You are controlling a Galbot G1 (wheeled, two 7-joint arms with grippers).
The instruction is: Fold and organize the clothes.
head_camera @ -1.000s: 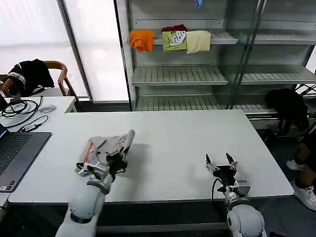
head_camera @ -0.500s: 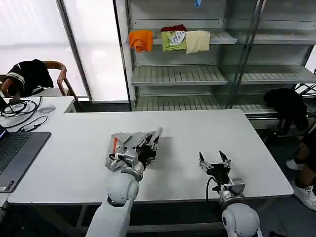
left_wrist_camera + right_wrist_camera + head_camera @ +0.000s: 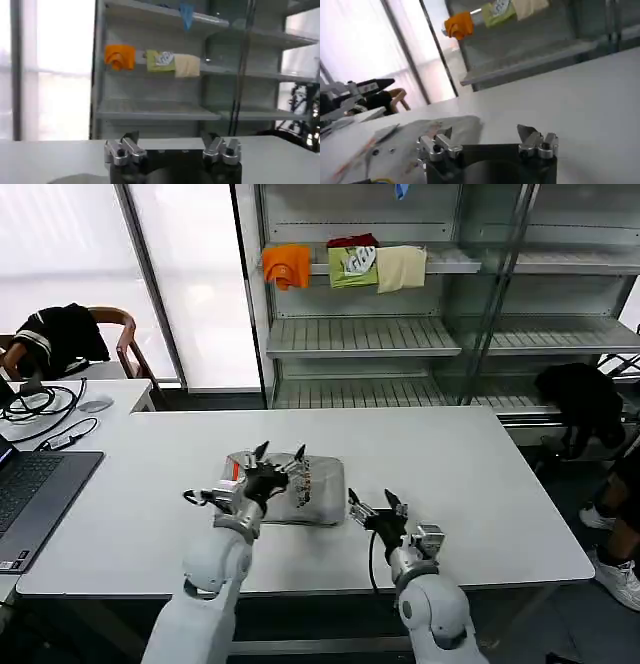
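Shirt: a folded light grey shirt lies flat on the white table, near the middle and toward the near edge; an orange strip shows at its left end.
Shirt and left gripper: the left gripper hovers over the shirt's left half, fingers spread wide, holding nothing.
Shirt and right gripper: the right gripper sits just right of the shirt's near right corner, low over the table, fingers wide apart and empty. In the right wrist view the grey cloth lies just beyond its fingers.
Change: half a second ago the left gripper was clamped on the shirt and carrying it rightward; now the shirt rests on the table, released. The right gripper has moved left, closer to the shirt.
Surroundings: orange, green and cream folded garments on the far shelf; a laptop at the left.
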